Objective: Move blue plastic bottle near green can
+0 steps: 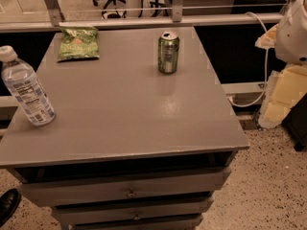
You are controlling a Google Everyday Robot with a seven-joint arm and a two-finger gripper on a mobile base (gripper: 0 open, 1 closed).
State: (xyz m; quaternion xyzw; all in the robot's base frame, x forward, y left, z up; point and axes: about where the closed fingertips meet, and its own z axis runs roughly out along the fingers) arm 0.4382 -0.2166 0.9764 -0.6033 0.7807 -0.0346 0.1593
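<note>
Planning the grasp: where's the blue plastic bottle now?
In the camera view, the blue plastic bottle stands far left on the table, nearer us than the chip bag, left of the green can. The claw is partly in view.

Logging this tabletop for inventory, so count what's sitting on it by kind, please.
Bottle: 1
Can: 1
Chip bag: 1
Total: 3
Gripper: partly in view at the right edge.

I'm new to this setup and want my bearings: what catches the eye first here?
A clear blue plastic bottle stands at the left edge of the grey table. The green can stands upright near the back edge, a green chip bag at the back left. The gripper is partly in view.
</note>
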